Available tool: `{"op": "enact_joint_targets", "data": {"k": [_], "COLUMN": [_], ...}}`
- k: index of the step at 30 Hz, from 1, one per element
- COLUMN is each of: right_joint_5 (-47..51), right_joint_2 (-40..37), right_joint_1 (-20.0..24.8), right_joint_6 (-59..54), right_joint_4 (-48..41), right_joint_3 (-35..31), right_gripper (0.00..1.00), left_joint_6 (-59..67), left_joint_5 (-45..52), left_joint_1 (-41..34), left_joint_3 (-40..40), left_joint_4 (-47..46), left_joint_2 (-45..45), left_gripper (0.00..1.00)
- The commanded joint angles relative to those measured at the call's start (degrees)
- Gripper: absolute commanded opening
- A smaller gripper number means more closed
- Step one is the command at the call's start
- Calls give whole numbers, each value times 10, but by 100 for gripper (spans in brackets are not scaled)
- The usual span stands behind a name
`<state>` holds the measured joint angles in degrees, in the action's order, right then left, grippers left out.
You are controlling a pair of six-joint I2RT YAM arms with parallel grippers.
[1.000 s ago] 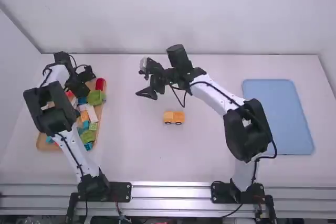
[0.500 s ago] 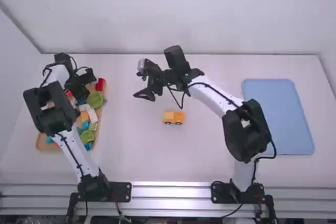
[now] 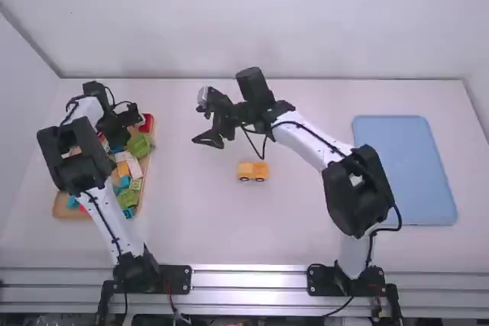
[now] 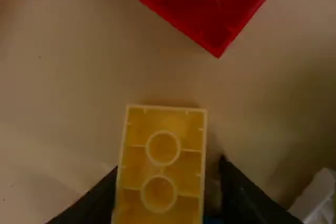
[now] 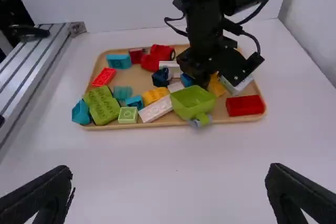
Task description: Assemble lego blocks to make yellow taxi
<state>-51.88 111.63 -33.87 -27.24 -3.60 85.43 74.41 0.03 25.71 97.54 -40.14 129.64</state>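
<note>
My left gripper [image 3: 118, 129] is low over the far part of the wooden tray [image 3: 63, 205]. In the left wrist view an upturned yellow brick [image 4: 163, 153], hollow side showing, lies between the fingers of the left gripper [image 4: 167, 182]; they stand open, with a gap on one side. My right gripper [image 3: 208, 121] hangs over the middle of the table; in its wrist view the right gripper [image 5: 170, 190] is wide open and holds nothing. A yellow block on dark wheels [image 3: 252, 171] stands on the table, nearer the bases than the right gripper.
Around the left gripper, the tray holds a red brick [image 5: 245, 105], a green bowl-shaped piece [image 5: 191, 102], a white-pink brick [image 5: 156, 108], a green brick [image 5: 103, 106] and several others. A blue mat [image 3: 405, 171] lies at the right of the table.
My left gripper has shifted slightly toward the bases over the tray. The right gripper has drifted a little left. The wheeled yellow block has stayed put.
</note>
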Motion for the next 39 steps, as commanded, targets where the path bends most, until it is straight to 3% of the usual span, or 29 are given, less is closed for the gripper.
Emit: {"op": "enact_joint_targets", "data": {"k": [1, 10, 14, 20, 28, 36, 39], "right_joint_5": [-2, -2, -2, -3, -4, -5, -25], "right_joint_2": [4, 4, 4, 4, 4, 4, 4], "right_joint_1": [-2, -2, 2, 7, 19, 41, 48], "right_joint_6": [0, 1, 5, 4, 3, 4, -2], "right_joint_4": [2, 1, 1, 1, 1, -8, -7], "right_joint_3": [19, 19, 19, 19, 19, 19, 19], "right_gripper": [98, 98, 98, 98, 98, 98, 98], "left_joint_6": [0, -9, -45, -94, -115, -52, -28], "left_joint_5": [6, 35, 39, 62, 266, 432, 547], "left_joint_1": [3, 3, 3, 15, 64, 48, 29], "left_joint_3": [-5, -4, -4, -3, -15, -162, -230], "left_joint_4": [-2, 2, 25, 24, -46, -2, 37], "left_joint_2": [8, 8, 7, -23, -135, -288, -369], "left_gripper": [38, 26, 26, 9, 2, 2, 2]}}
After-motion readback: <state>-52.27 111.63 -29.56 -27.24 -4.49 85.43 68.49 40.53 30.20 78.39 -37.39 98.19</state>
